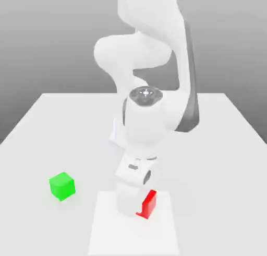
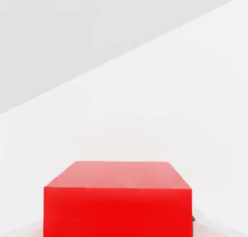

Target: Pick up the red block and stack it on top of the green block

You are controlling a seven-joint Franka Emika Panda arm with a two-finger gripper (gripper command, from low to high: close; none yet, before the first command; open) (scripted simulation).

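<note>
The red block rests on the table near its front edge, and the white hand hides all but one side of it. My gripper is lowered straight over this cube and shut on it. In the hand view the red block looms very close, with its top face and one side face showing. The green block sits by itself on the table toward the exterior view's left, well apart from the hand and about level with it.
The white table stretches wide to both sides and behind the arm. A paler rectangular patch marks the surface beneath the hand. The arm's bulky upper links rise above the red block.
</note>
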